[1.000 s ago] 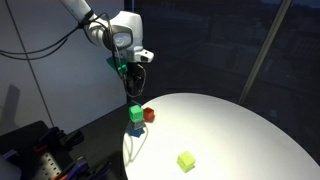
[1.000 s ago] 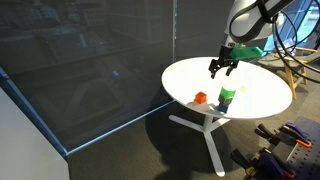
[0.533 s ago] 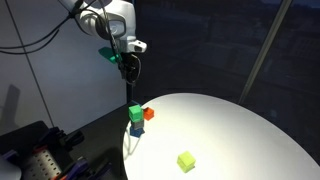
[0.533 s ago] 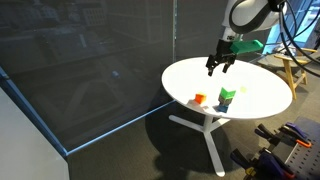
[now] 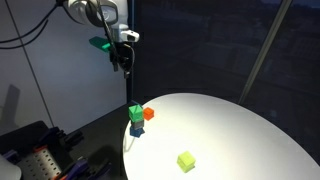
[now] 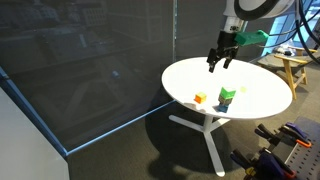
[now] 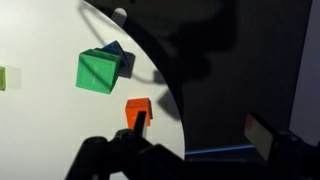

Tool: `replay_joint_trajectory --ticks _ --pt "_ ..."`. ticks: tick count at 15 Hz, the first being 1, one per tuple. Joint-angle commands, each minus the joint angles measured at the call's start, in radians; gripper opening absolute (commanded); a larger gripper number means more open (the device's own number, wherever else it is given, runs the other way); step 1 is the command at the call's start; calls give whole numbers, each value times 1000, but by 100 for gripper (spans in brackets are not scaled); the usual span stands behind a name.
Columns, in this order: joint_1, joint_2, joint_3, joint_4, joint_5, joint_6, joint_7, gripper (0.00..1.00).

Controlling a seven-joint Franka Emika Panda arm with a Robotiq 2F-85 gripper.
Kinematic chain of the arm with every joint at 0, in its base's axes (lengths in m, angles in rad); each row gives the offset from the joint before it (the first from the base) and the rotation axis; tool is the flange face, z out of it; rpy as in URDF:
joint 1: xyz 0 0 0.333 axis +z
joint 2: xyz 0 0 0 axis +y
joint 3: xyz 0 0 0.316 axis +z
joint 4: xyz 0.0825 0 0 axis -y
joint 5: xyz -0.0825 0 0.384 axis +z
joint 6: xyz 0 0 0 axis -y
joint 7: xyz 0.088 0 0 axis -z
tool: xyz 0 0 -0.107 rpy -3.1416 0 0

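Observation:
A green block [image 5: 135,113] sits on a grey block on a blue block [image 5: 135,129] near the edge of the round white table [image 5: 230,130]. A red-orange block [image 5: 149,114] lies right beside the stack. My gripper [image 5: 126,62] hangs open and empty well above them. In an exterior view the gripper [image 6: 219,64] is over the table's far edge, above the stack [image 6: 227,94] and the orange block [image 6: 200,98]. The wrist view shows the green block [image 7: 97,72], the blue one [image 7: 112,52] lower down, and the orange block [image 7: 136,110] by one finger of the gripper [image 7: 200,125].
A yellow-green block [image 5: 186,161] lies alone nearer the table's front; it also shows in an exterior view [image 6: 243,89]. Dark glass walls surround the table. A wooden stool [image 6: 296,66] and equipment [image 6: 290,135] stand beside it, and more gear [image 5: 40,150] on a bench.
The gripper has risen and drawn back from the green-topped stack, staying open and empty. The blocks have not moved.

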Motion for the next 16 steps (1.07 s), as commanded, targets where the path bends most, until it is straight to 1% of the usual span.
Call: replay_joint_trajectory --ticks 1,6,9,10,16 --pt "7 -89 9 -46 9 -40 -28 100" --pt "11 -169 12 -81 14 -53 -19 100" --pt "7 -199 14 -90 10 -82 0 100" --pt "7 -155 17 -68 2 -56 -4 100" --pt "6 -176 17 -81 2 -65 -3 100"
